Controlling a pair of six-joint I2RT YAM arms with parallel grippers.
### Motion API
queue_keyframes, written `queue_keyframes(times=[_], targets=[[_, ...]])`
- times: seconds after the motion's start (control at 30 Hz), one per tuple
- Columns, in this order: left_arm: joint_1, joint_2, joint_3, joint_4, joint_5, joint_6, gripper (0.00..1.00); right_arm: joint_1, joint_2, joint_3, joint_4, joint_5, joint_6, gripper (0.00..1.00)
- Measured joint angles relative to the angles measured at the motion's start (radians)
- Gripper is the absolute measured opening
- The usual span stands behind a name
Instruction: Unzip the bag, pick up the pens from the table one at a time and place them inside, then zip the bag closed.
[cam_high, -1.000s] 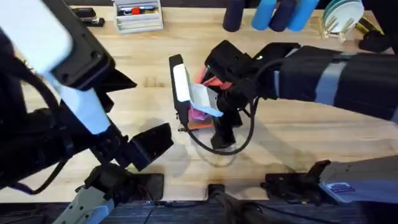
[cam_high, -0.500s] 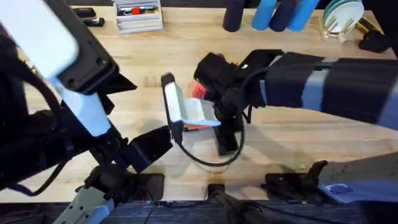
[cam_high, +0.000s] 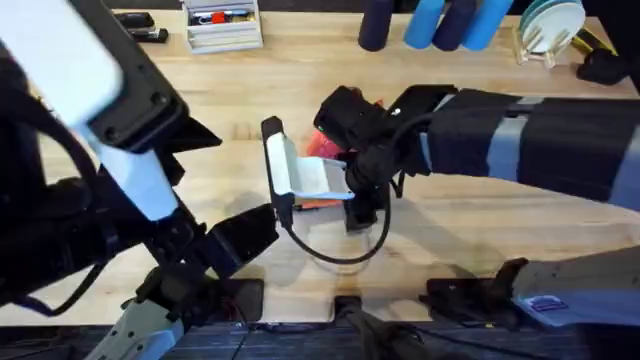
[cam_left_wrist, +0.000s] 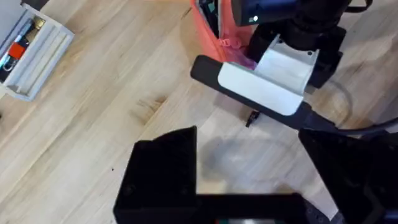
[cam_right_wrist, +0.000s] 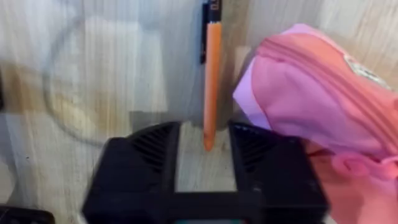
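Pale plank table is carrying a soft pink bag; right gripper is straddling the thin orange pen beside it, jaws open. Left gripper: jaws wide open.

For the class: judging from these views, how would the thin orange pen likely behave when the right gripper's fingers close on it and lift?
The pen looks thin, straight and rigid, so probably stiff and light. Its round, smooth barrel may roll on the table or slip if pinched off-centre. It lies between the open right gripper fingers, beside the bag.
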Motion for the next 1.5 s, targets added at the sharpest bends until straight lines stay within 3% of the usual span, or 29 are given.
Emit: queue_keyframes(times=[0.13,0.27,0.9,1.1,1.5], targets=[[0.000,0.000,0.000,0.000,0.003,0.000,0.993,-0.004,0.000,0.000,0.003,0.008,0.003,0.206],[0.000,0.000,0.000,0.001,0.003,0.000,0.993,-0.004,0.000,0.000,0.003,0.015,0.004,0.043],[0.000,0.000,0.000,0.002,0.004,0.000,0.994,-0.006,-0.024,-0.009,-0.061,0.037,0.004,0.034],[0.000,0.000,0.000,0.002,0.004,0.000,0.993,-0.056,-0.070,-0.046,-0.111,0.048,0.004,0.033],[0.000,0.000,0.000,0.002,0.004,0.000,0.993,-0.186,-0.300,-0.068,-0.142,0.108,-0.010,0.034]])
